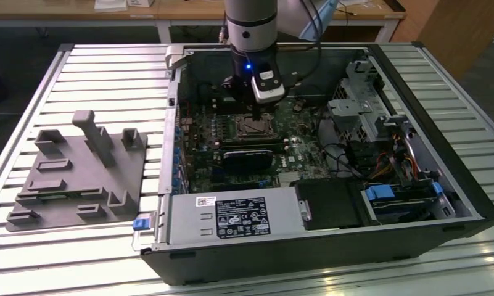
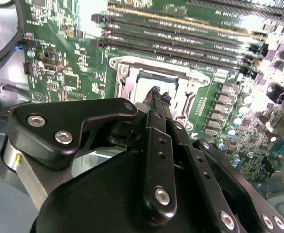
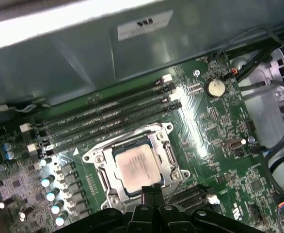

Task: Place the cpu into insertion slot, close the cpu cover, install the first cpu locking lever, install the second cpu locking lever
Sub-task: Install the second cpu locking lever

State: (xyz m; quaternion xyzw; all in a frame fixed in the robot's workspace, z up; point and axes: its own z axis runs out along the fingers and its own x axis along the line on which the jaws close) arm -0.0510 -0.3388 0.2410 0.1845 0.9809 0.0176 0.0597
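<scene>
Pincer (image 3: 151, 190) pressed together at cpu cover (image 3: 164, 158) edge, cpu (image 3: 134, 165) seated beneath.

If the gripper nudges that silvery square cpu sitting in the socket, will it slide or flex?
The flat square cpu with the silvery metal top looks rigid, so flexing is unlikely. It lies level inside the silver metal cover frame, which probably blocks sliding. The gripper sits at its edge; the smooth top may be slippery.
</scene>
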